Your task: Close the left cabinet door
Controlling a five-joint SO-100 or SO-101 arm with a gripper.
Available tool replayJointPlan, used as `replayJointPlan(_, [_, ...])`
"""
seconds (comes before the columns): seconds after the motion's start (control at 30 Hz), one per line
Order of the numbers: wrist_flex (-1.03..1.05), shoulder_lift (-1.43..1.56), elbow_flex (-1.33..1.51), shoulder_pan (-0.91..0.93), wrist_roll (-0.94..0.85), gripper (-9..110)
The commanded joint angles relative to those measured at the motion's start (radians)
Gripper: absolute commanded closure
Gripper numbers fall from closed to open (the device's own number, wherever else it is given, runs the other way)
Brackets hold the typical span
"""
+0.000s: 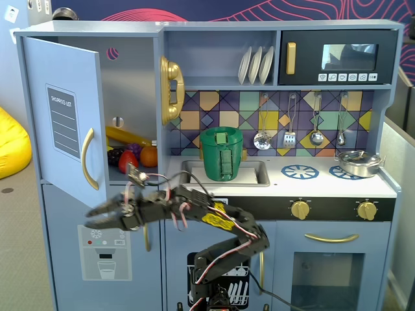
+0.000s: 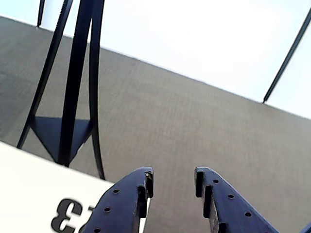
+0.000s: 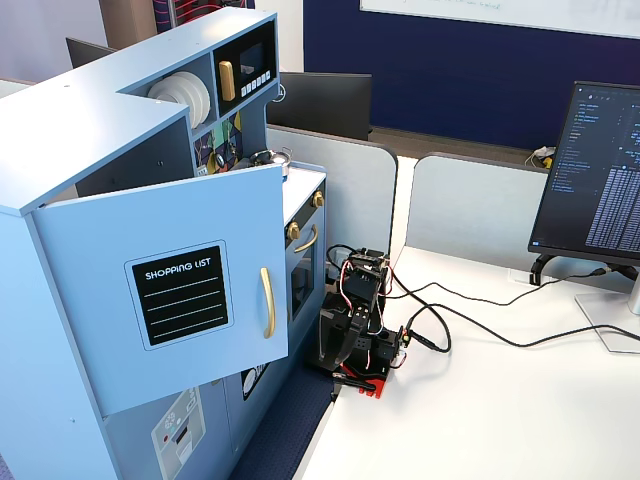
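The left cabinet door (image 1: 65, 97) is light blue, with a black "SHOPPING LIST" panel and a curved gold handle (image 1: 87, 159). It stands swung out from the toy kitchen's upper left compartment. It also shows in another fixed view (image 3: 160, 310), open wide. My gripper (image 1: 98, 216) is open and empty. It points left, just below the door's bottom edge and under the handle, apart from both. In the wrist view my gripper (image 2: 174, 177) has its jaws spread over grey carpet, with nothing between them. The arm (image 3: 352, 325) stands on the white desk to the right of the door.
Toy food (image 1: 133, 155) lies inside the open compartment. Below is the blue door with the dispenser graphic (image 1: 104, 249). A green pot (image 1: 221, 154) sits in the sink, and a gold phone (image 1: 172, 89) hangs beside the compartment. Cables (image 3: 450, 335) and a monitor (image 3: 595, 170) are on the desk.
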Motion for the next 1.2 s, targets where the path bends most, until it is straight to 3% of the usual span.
replayJointPlan(0.0, [-0.057,-0.178,-0.233,0.018,-0.048,102])
replayJointPlan(0.23, [-0.067,-0.316,-0.379,0.087,-0.115,102])
replayJointPlan(0.7, [-0.087,-0.285,-0.373,0.373,-0.078,102])
replayJointPlan(1.17, [-0.178,-0.365,-0.416,0.787,-0.103,102])
